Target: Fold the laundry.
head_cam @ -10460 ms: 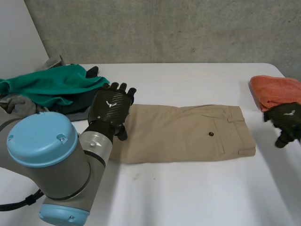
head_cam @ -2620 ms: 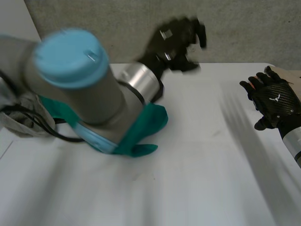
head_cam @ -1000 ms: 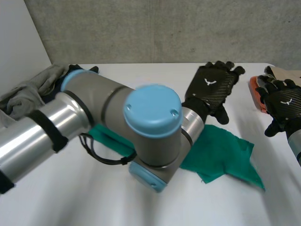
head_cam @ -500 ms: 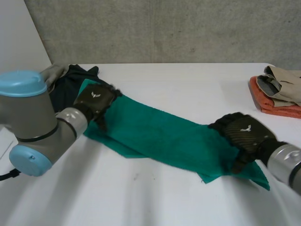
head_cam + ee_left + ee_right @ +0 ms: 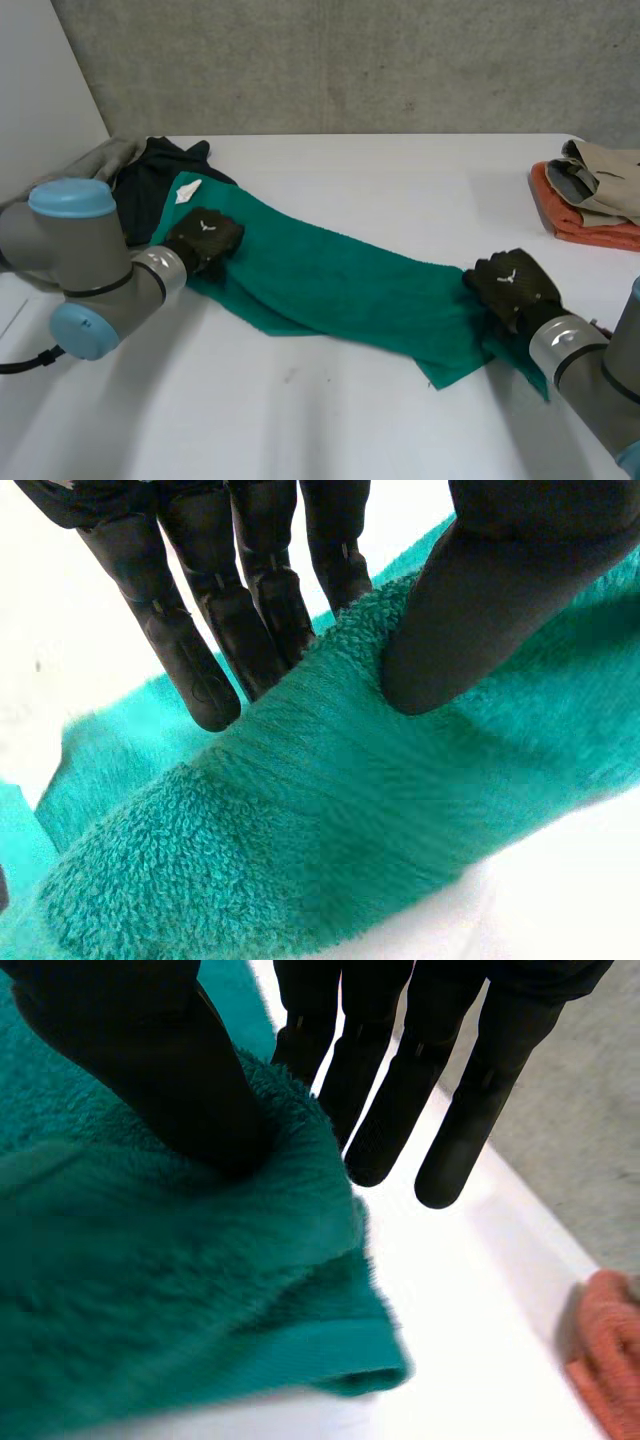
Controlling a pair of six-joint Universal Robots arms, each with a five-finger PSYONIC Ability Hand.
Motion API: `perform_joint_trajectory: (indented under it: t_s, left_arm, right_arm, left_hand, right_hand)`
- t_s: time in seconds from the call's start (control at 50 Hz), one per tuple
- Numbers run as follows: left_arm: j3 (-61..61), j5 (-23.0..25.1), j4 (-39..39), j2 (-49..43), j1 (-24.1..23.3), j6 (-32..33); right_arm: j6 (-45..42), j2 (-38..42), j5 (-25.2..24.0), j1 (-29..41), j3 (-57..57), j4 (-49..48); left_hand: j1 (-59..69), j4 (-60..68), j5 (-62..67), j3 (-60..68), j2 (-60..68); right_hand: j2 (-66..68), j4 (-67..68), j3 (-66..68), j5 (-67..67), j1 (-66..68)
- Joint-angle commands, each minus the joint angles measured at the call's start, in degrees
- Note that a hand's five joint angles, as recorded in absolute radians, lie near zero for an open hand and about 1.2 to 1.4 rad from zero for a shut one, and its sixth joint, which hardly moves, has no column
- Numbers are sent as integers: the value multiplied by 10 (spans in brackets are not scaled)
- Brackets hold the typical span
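A green towel (image 5: 340, 285) lies stretched in a long strip across the white table (image 5: 330, 430). My left hand (image 5: 205, 238) sits on its left end. In the left wrist view the thumb (image 5: 480, 610) presses on top of a raised fold of the towel (image 5: 300, 860), with the fingers (image 5: 190, 650) behind it, pinching the edge. My right hand (image 5: 515, 285) is on the towel's right end. In the right wrist view its thumb (image 5: 170, 1080) presses into the towel (image 5: 150, 1300) near a corner, with the fingers still apart from it.
A dark garment (image 5: 150, 180) and a grey cloth (image 5: 95, 160) lie heaped at the back left, just behind my left hand. At the right edge, folded khaki shorts (image 5: 605, 175) rest on an orange towel (image 5: 585, 222).
My left arm swung back to the left and the towel stayed stretched in a long strip. My left hand dropped onto its left end, my right hand moved level at the other end, and both began to close on the cloth.
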Motion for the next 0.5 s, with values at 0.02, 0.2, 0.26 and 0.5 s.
perform_joint_trajectory:
  t_s: [0.02,0.2,0.26,0.5]
  left_arm:
    - [-60,-28,-36,154,-46,-58]
    - [-71,-58,-146,345,-79,-205]
    - [-65,-61,-165,354,-80,-227]
    - [18,-86,-166,156,-80,-230]
  right_arm:
    - [-36,-106,8,-2,-26,38]
    - [-44,-192,6,-25,-160,213]
    - [-44,-193,2,-28,-214,266]
    - [-60,7,-4,-26,-324,290]
  left_hand:
    - [141,114,140,121,116]
    - [141,114,140,121,116]
    - [141,114,140,121,116]
    - [141,114,140,121,116]
  right_hand:
    - [122,120,121,139,155]
    - [122,120,121,139,155]
    - [122,120,121,139,155]
    - [122,120,121,139,155]
